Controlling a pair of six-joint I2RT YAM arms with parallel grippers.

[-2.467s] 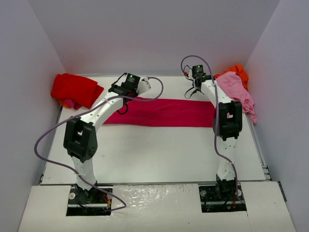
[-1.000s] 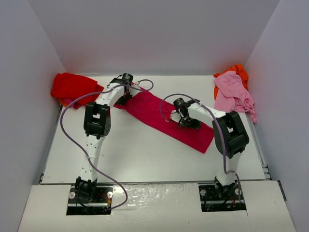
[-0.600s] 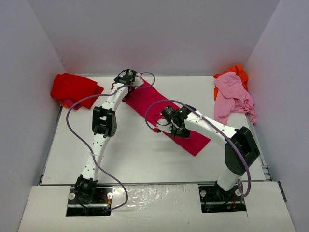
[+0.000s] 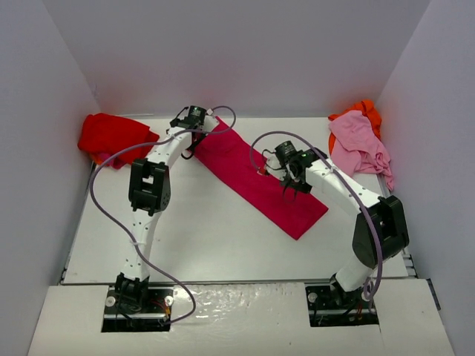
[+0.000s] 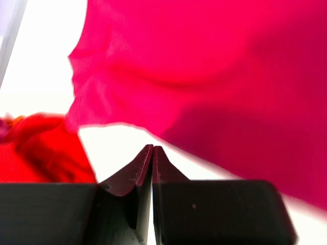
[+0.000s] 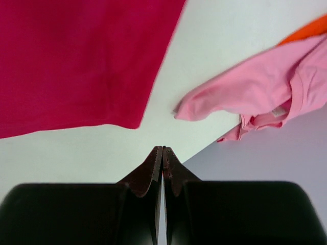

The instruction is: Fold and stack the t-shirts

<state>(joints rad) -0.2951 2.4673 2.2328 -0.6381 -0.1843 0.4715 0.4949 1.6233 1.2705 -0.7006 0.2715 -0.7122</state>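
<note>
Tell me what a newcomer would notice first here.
A long crimson t-shirt, folded to a strip, lies slantwise across the table, far left to near right. Both shut, the left tool sits at its far end, the right tool over it. A red t-shirt is heaped in the far left corner, a pink t-shirt over an orange t-shirt far right.

- A white table (image 4: 223,245) is lying flat in the middle of the top view.
- Pale grey walls (image 4: 237,52) are standing around it at 9, 12 and 3 o'clock.
- A white glossy board (image 4: 245,319) is running along its edge at 6 o'clock.
- A thin grey rail (image 4: 405,248) is bordering the table at about 4 o'clock.
</note>
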